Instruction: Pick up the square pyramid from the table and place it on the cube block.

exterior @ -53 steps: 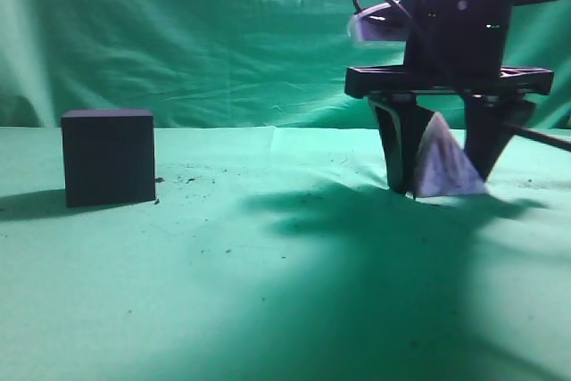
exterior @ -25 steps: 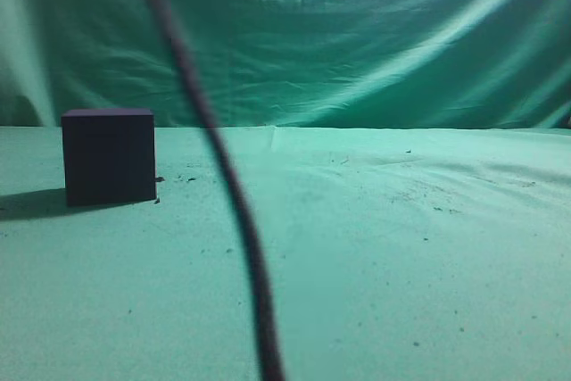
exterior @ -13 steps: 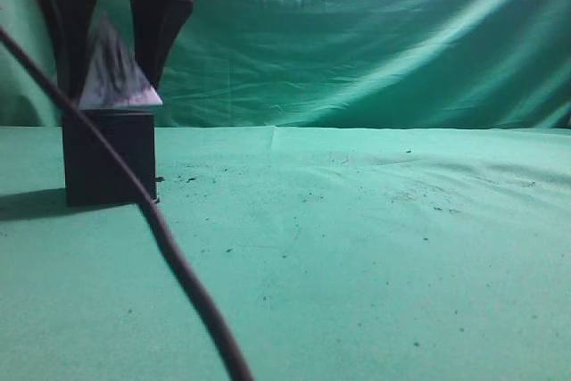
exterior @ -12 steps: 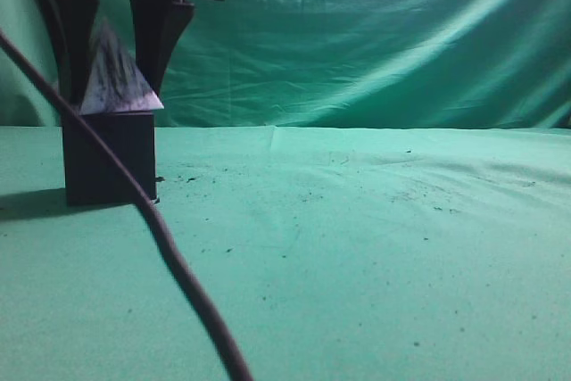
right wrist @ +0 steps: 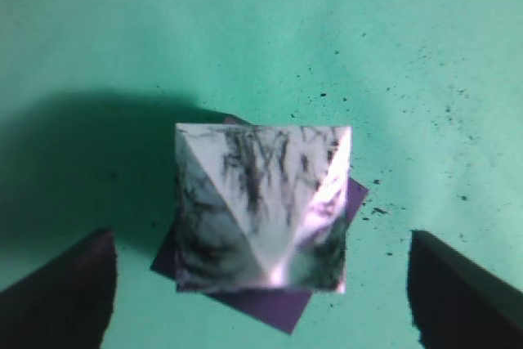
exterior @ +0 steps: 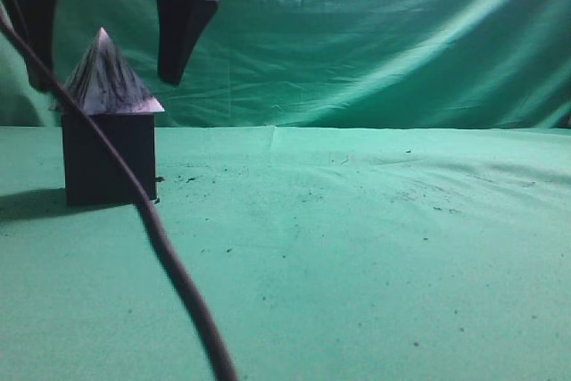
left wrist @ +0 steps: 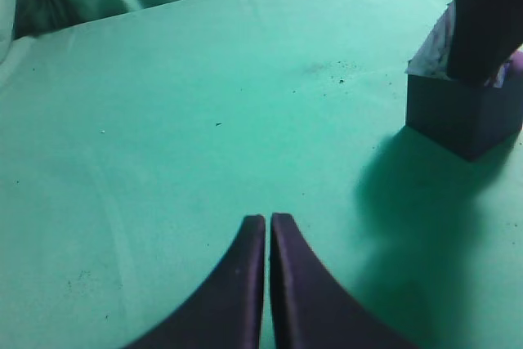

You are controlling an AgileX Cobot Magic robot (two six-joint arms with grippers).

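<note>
The square pyramid [exterior: 107,78], pale with dark marble streaks, stands on top of the dark cube block [exterior: 109,160] at the left of the green table [exterior: 357,247]. My right gripper [exterior: 105,46] is open, a finger on each side of the pyramid and clear of it. The right wrist view looks straight down on the pyramid [right wrist: 261,206], with the cube's corners [right wrist: 270,310] showing beneath, turned a little against its base, between the spread fingers [right wrist: 261,296]. My left gripper [left wrist: 268,222] is shut and empty over bare cloth. The cube [left wrist: 462,116] shows at that view's right.
A black cable [exterior: 169,265] hangs across the left foreground of the exterior view. A green cloth backdrop [exterior: 357,33] rises behind the table. Dark specks lie on the cloth near the cube.
My right gripper carried the pyramid from the right of the table to the cube, set it on top, then opened; its fingers now stand apart from the pyramid.
</note>
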